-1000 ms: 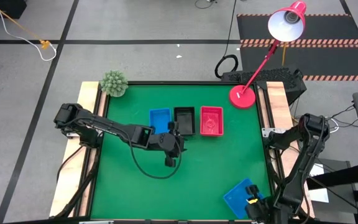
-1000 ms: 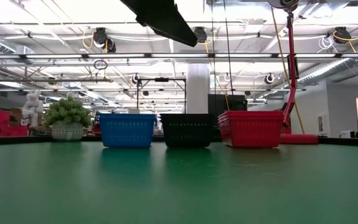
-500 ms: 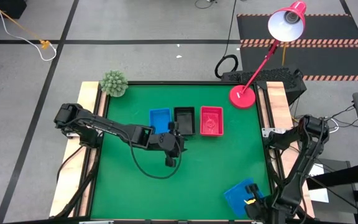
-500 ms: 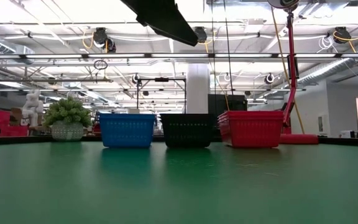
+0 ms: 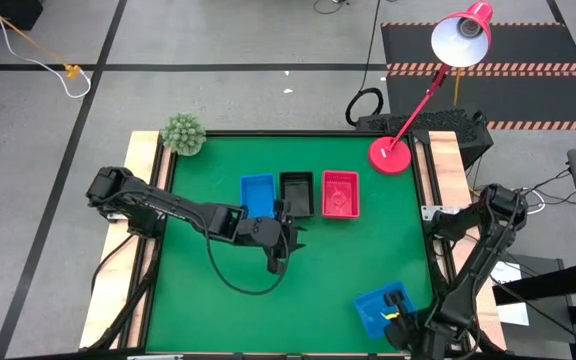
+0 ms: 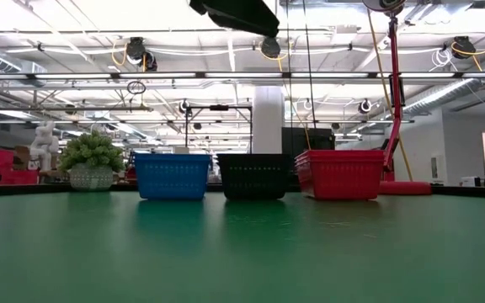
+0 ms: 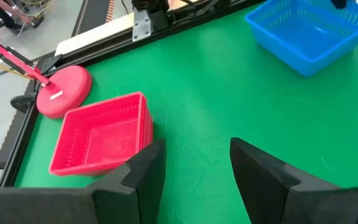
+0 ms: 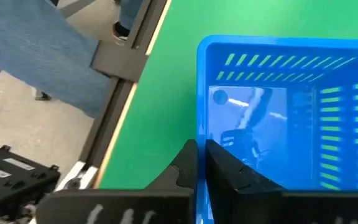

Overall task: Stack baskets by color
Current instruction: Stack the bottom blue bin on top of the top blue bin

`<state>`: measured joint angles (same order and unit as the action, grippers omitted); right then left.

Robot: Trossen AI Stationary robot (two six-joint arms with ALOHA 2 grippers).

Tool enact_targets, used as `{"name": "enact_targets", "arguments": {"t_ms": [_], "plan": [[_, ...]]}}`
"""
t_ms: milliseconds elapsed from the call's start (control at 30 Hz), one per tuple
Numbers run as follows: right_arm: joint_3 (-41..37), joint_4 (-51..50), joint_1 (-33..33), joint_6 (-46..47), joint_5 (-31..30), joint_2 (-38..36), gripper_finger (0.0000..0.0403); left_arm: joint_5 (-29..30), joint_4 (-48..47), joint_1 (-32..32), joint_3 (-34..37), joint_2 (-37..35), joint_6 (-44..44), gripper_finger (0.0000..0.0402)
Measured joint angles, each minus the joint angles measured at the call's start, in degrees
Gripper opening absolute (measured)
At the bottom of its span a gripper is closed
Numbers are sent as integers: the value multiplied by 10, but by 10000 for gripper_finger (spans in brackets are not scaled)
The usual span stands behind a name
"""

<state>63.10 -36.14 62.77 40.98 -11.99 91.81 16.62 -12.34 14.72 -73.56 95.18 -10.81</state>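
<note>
Three baskets stand in a row toward the far side of the table, each on its bottom: blue (image 5: pixel 258 192), black (image 5: pixel 296 192) and a nested red stack (image 5: pixel 340 193), also seen as the red stack (image 7: pixel 101 140). Another blue basket (image 5: pixel 376 306) sits near the table's near right corner, with my right gripper (image 5: pixel 399 318) shut on it. My left gripper (image 5: pixel 281 255) hangs open above the green table, just on the near side of the row, with nothing between its fingers (image 7: pixel 145 168). My right gripper (image 8: pixel 202 149) pinches one wall of the blue basket at its rim (image 8: pixel 202 134), one finger outside and one inside. The fingers slant down onto it from the table's near right corner. The basket stays upright with its opening up, and its bottom seems to rest on the table.
A red lamp base (image 5: pixel 390 155) stands at the far right corner and a small potted plant (image 5: pixel 183 133) at the far left. Open green table (image 5: pixel 318 270) lies between the row and the held basket. A person's leg (image 8: pixel 36 50) shows beyond the table's edge.
My right gripper has shut on the blue basket's wall. It has drawn the basket a little toward the table's left, turning it about as it went.
</note>
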Motion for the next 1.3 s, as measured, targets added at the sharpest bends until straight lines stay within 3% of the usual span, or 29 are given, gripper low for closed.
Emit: {"name": "enact_targets", "arguments": {"t_ms": [667, 1100, 1300], "plan": [[147, -165, -119, -333, -135, -6, 4, 0, -9, 8, -1, 0, -40, 182], [147, -169, -204, -433, -135, -43, 1, -3, -2, 65, -2, -3, -90, 184], [147, -156, -237, -460, -118, -73, 1, -7, 3, 87, -23, 0, -95, 219]]}}
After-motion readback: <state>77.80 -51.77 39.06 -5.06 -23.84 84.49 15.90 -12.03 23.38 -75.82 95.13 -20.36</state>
